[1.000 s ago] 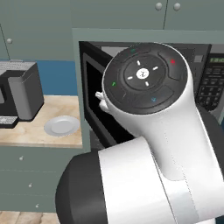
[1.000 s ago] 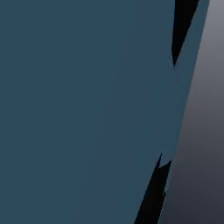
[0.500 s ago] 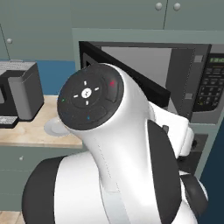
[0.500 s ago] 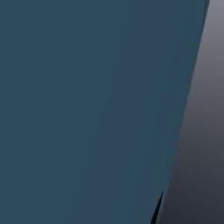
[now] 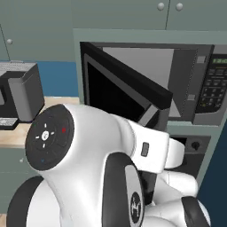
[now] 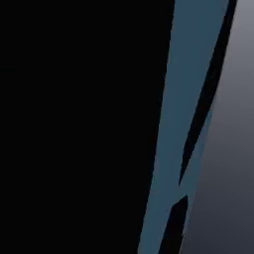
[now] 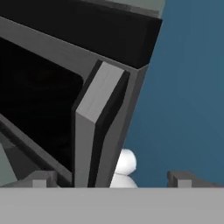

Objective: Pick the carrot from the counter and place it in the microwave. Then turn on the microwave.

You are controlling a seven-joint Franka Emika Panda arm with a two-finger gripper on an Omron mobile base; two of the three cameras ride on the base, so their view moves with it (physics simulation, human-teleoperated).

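From the left base view, my own white arm point(image 5: 102, 168) takes up most of the lower half, bent low in front of the cabinets. Behind it sits the microwave point(image 5: 195, 80), built into the grey-green cabinet front, with its door point(image 5: 119, 95) swung out toward me on its left hinge so the pale grey inside shows. The keypad point(image 5: 213, 86) with its green display is on the right side of the box. To the left, the beige counter point(image 5: 11, 135) runs along, and a dark boxy appliance point(image 5: 22, 91) stands on it against the blue wall.

In the hand view, I see the free edge of the door point(image 7: 94, 127) close up, with its grey bar handle point(image 7: 87, 131) standing upright between the two fingertips. The claw point(image 7: 111, 178) is spread wide, and the door edge sits between the two tips, nearer the left one.

I cannot spot the carrot anywhere, so I cannot tell where it lies.
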